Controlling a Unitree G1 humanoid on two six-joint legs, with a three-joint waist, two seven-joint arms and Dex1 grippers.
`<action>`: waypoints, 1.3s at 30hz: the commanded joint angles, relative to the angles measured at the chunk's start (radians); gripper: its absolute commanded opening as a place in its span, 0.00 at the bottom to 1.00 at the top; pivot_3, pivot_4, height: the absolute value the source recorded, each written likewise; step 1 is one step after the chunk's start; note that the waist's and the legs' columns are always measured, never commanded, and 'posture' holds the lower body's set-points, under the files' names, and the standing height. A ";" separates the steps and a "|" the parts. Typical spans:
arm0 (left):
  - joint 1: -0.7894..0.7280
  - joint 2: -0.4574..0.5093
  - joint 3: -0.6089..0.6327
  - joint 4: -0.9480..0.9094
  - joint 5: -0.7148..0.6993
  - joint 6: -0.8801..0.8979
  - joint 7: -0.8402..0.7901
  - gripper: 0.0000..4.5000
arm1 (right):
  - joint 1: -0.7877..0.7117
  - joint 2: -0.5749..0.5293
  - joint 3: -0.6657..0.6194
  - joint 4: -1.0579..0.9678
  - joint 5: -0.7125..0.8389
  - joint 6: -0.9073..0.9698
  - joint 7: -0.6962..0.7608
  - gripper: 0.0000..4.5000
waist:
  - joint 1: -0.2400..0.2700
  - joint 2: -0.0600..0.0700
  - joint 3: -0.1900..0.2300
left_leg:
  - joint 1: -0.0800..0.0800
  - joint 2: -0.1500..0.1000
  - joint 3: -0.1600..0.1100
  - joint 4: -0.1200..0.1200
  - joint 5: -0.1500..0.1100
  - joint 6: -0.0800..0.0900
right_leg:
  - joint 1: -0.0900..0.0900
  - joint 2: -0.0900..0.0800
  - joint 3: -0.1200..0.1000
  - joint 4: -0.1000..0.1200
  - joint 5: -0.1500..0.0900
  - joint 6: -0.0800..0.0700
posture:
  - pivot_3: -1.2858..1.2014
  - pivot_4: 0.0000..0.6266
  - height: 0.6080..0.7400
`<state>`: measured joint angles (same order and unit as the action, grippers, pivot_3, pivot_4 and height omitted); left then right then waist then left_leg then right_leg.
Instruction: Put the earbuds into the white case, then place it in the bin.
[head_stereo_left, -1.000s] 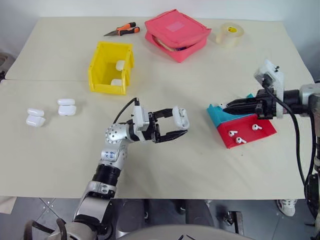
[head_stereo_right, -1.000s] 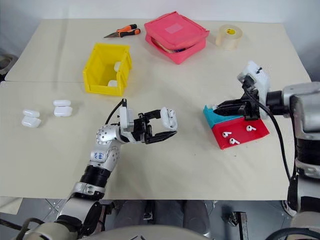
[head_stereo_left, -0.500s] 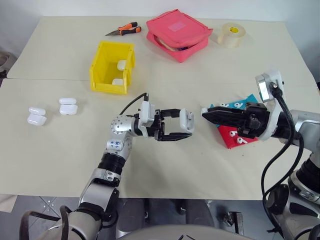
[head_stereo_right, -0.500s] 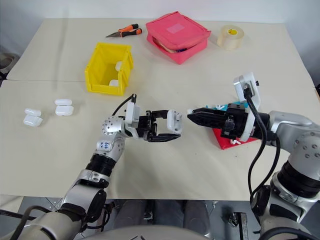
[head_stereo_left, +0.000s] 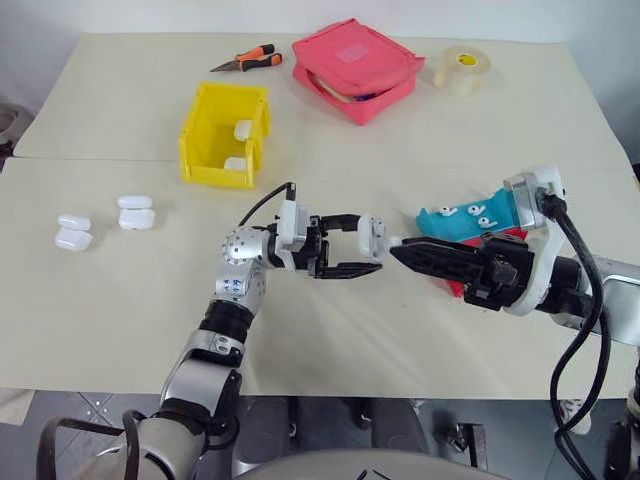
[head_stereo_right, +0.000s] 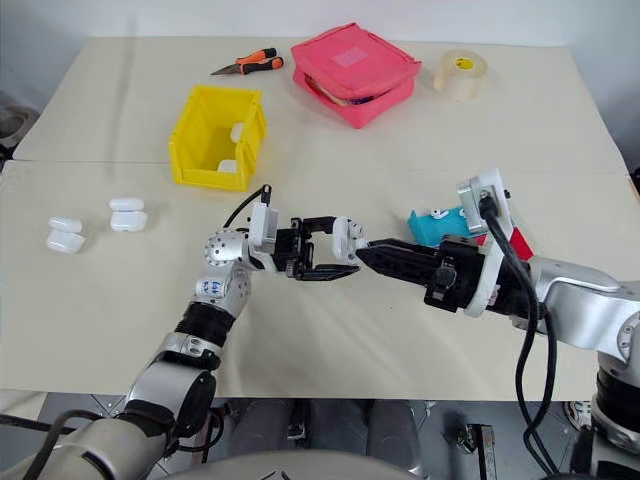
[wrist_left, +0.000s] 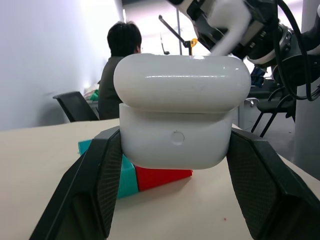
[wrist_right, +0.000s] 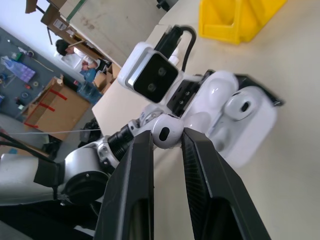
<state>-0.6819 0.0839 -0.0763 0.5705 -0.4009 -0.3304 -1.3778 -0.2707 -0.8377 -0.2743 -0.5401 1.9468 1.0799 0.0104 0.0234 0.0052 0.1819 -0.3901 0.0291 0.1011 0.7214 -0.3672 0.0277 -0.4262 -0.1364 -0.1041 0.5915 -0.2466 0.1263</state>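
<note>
Above the middle of the table (head_stereo_left: 330, 130), the white case (head_stereo_left: 372, 237) is clamped between the fingers of the left gripper (head_stereo_left: 362, 243). An earbud (wrist_right: 167, 133) is pinched in the right gripper (head_stereo_left: 400, 247), just beside the case.

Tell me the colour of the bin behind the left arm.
Bright yellow bin, clearest in the left eye view.

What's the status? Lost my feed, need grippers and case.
Left gripper shut on white case, held above table. Right gripper shut on an earbud, tips at the case. Earbud between them.
</note>
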 joint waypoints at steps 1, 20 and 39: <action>-0.016 -0.008 0.011 -0.002 -0.009 -0.016 0.000 0.61 | 0.008 -0.045 0.021 -0.033 0.025 -0.085 0.010 0.10 | 0.000 0.000 0.000 | 0.000 0.000 0.000 0.000 0.000 0.000 | 0.000 0.000 0.000 0.000 0.000 0.000 | 0.52 0.24 1.00; -0.004 -0.032 -0.001 -0.053 -0.015 -0.008 0.014 0.61 | -0.013 -0.136 0.190 0.007 0.025 -0.141 -0.007 0.10 | 0.002 0.000 0.000 | -0.001 0.000 -0.002 0.000 0.000 0.001 | 0.000 0.000 0.000 -0.002 0.001 0.000 | 0.52 0.24 1.00; 0.018 -0.021 -0.003 -0.054 -0.011 -0.006 0.014 0.61 | -0.045 -0.207 0.132 0.011 0.025 -0.157 0.060 0.10 | 0.003 -0.001 0.000 | -0.001 0.000 -0.002 0.000 -0.001 0.002 | 0.000 0.000 0.000 -0.002 0.001 0.000 | 0.52 0.24 1.00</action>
<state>-0.6718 0.0669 -0.0757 0.5541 -0.4020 -0.3286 -1.3546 -0.2988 -1.0253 -0.0880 -0.5256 1.9588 0.9430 0.0618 0.0264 0.0046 0.1821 -0.3913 0.0295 0.0986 0.7213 -0.3678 0.0293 -0.4263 -0.1366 -0.1042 0.5891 -0.2459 0.1265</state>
